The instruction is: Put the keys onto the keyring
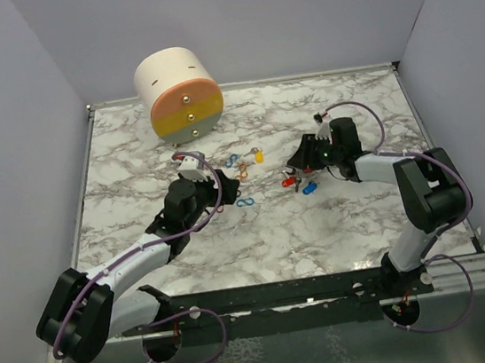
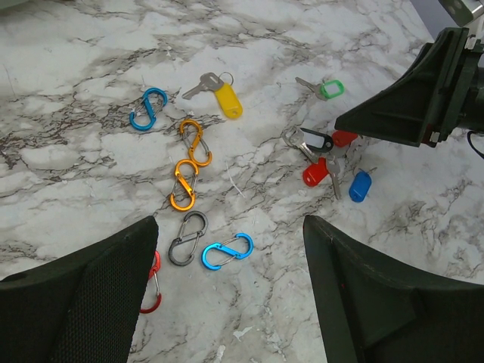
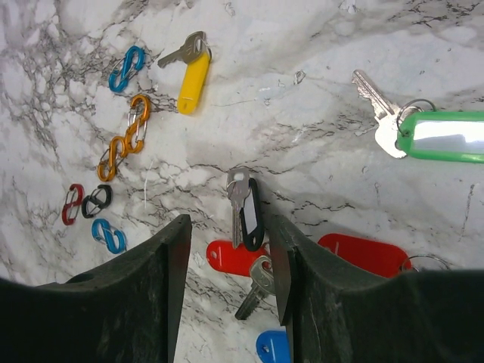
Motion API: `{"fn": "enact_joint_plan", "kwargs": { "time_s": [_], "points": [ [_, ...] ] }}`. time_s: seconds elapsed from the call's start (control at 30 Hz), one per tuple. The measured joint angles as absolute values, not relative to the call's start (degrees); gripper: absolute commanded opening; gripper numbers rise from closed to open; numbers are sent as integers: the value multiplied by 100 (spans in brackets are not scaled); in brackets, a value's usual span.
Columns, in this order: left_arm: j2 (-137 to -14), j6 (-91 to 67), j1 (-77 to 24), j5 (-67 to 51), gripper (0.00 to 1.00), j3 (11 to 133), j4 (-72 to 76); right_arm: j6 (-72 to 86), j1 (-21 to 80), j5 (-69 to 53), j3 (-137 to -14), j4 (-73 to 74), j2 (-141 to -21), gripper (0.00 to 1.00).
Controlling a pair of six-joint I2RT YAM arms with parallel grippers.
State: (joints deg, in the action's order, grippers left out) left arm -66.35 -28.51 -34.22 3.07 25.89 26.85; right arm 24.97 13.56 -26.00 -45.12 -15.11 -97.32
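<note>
Several keys with plastic tags lie mid-table: yellow point(image 2: 227, 99), green point(image 2: 331, 89), black point(image 3: 252, 215), red point(image 3: 234, 258) and blue point(image 2: 360, 186). My right gripper point(image 3: 229, 223) is low over the cluster. Its jaws stand apart either side of the black-tagged key and a red-tagged key point(image 1: 289, 181), and the right finger point(image 3: 281, 249) is close to them. A second red tag point(image 3: 363, 253) lies just outside that finger. My left gripper point(image 2: 231, 227) hovers open above bare marble beside the clips, holding nothing. No separate keyring is in view.
Several figure-8 clips lie left of the keys: blue point(image 2: 148, 108), two orange point(image 2: 196, 141), grey point(image 2: 187, 237), blue point(image 2: 227, 251) and red point(image 2: 151, 283). A cream cylinder with coloured drawers point(image 1: 179, 96) stands at the back left. Walls close in the marble table point(image 1: 320, 225).
</note>
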Motion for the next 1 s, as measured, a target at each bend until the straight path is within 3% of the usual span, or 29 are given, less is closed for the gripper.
{"fn": "enact_joint_plan", "kwargs": {
  "time_s": [0.33,1.0],
  "points": [
    [-6635,-2847,-3422,349,79,2587,2683,2449,1356,-2333,-4665,-1415,-9804,45],
    [-6565,-2755,-3424,489,80,2587,2587,1806,1984,-2213,-7070,-716,-11609,46]
  ]
}}
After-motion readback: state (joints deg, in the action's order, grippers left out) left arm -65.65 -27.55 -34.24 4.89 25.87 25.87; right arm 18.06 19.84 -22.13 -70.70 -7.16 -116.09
